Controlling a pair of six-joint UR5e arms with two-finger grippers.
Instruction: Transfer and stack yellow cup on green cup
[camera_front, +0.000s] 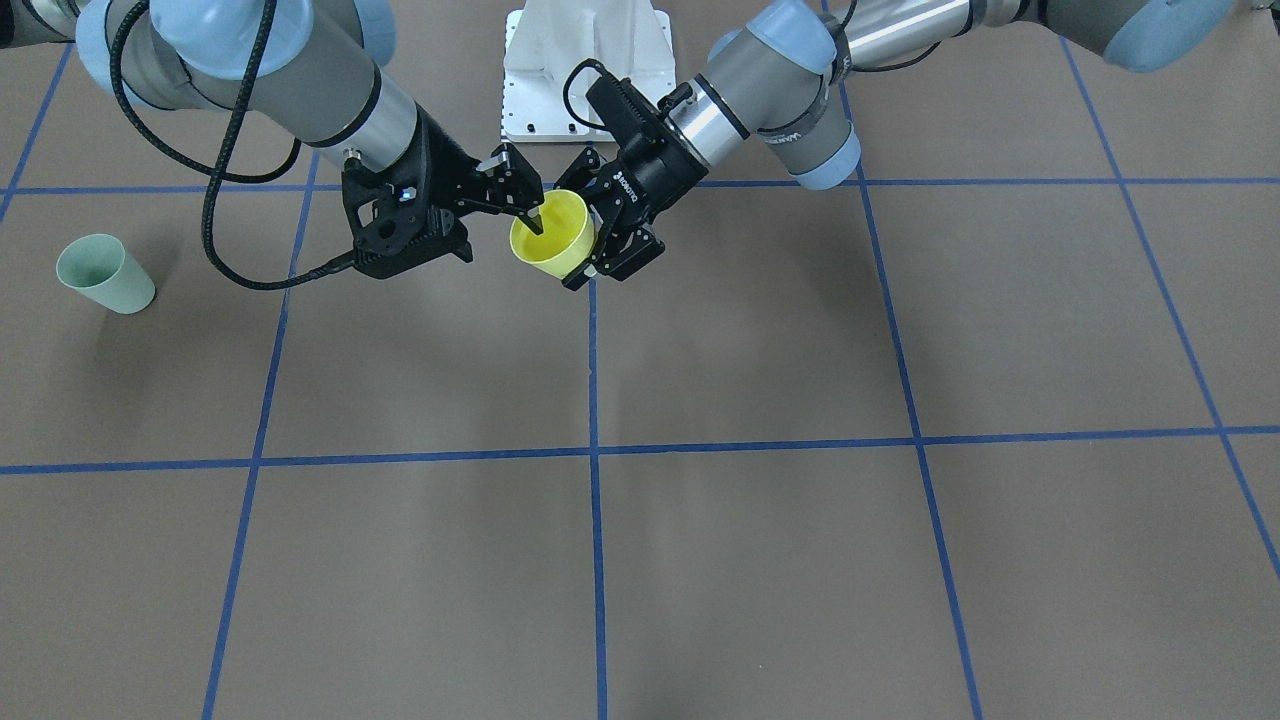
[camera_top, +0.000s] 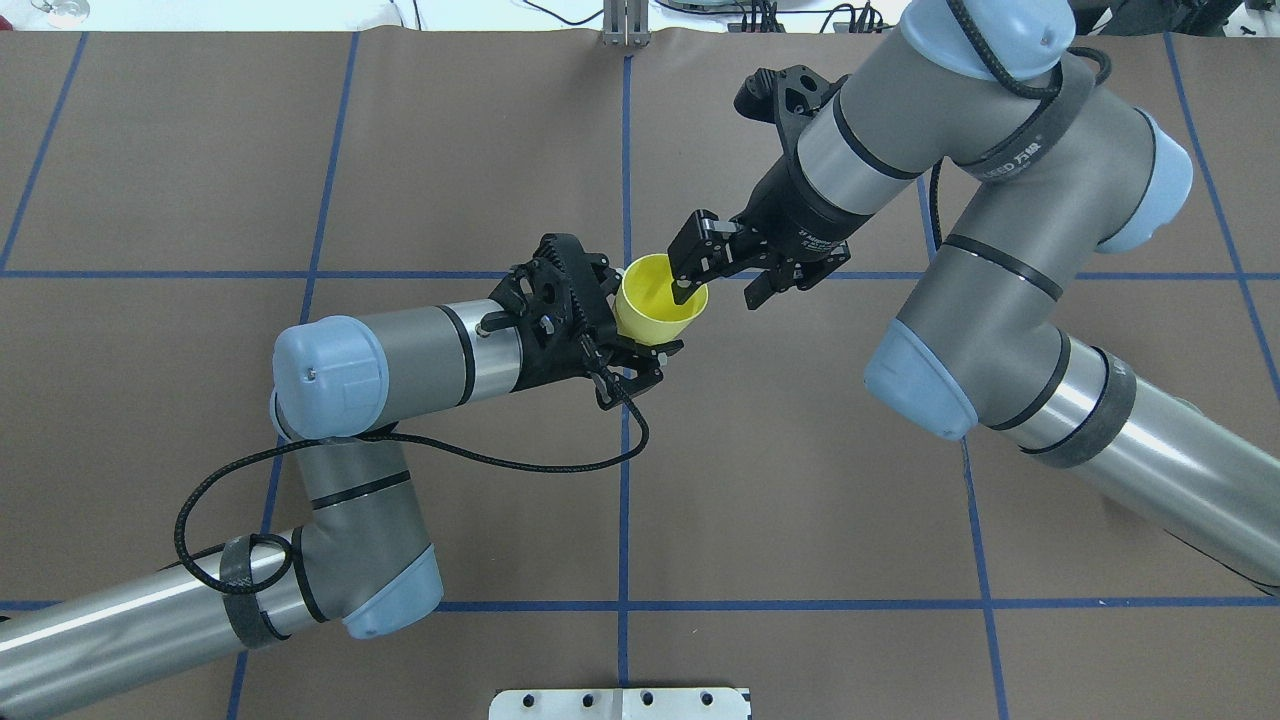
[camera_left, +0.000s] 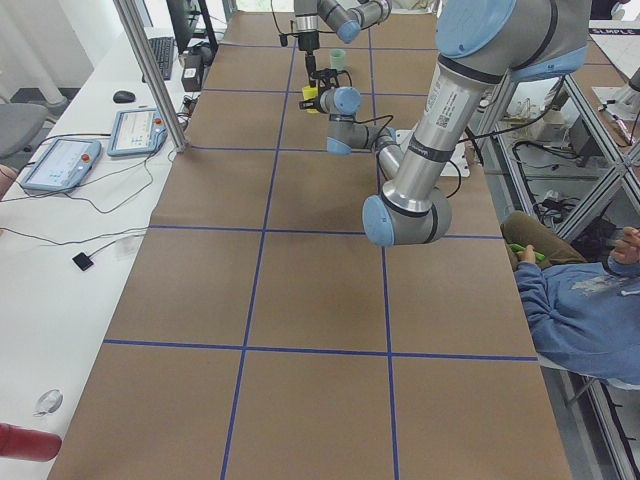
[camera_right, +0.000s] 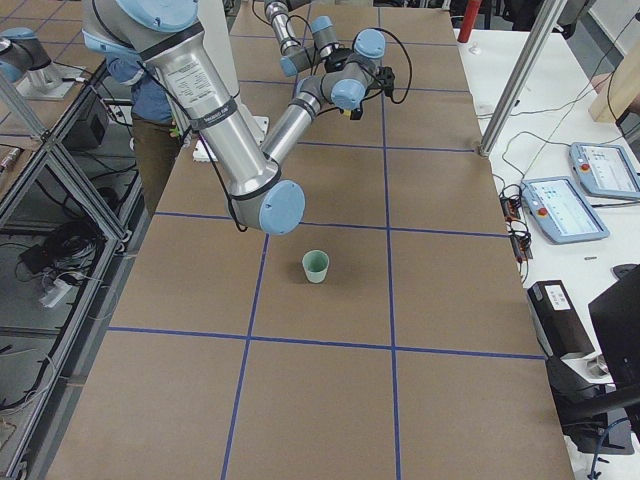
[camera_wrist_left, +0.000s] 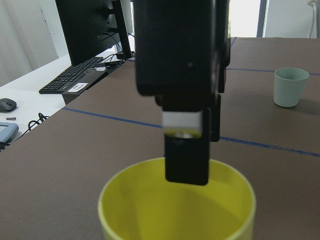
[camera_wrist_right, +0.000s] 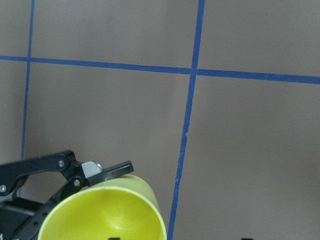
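Observation:
The yellow cup (camera_front: 555, 240) hangs in the air over the table's middle, near the robot's base, tilted with its mouth up. My left gripper (camera_top: 640, 312) is shut on its body from the side. My right gripper (camera_top: 718, 296) is open and straddles the cup's rim, one finger (camera_top: 683, 285) down inside the cup (camera_wrist_left: 175, 210) and the other outside. The right wrist view shows the cup (camera_wrist_right: 100, 215) with the left gripper's finger (camera_wrist_right: 107, 170) against its wall. The green cup (camera_front: 105, 272) stands upright and alone on my right side of the table (camera_right: 316, 266); it is hidden in the overhead view.
The brown table cover (camera_front: 750, 560) carries a blue tape grid. The white base plate (camera_front: 585, 70) sits at the robot's edge. A side desk with a keyboard and pendants (camera_left: 60, 160) runs along the far edge. A seated person (camera_left: 580, 310) is beside the table.

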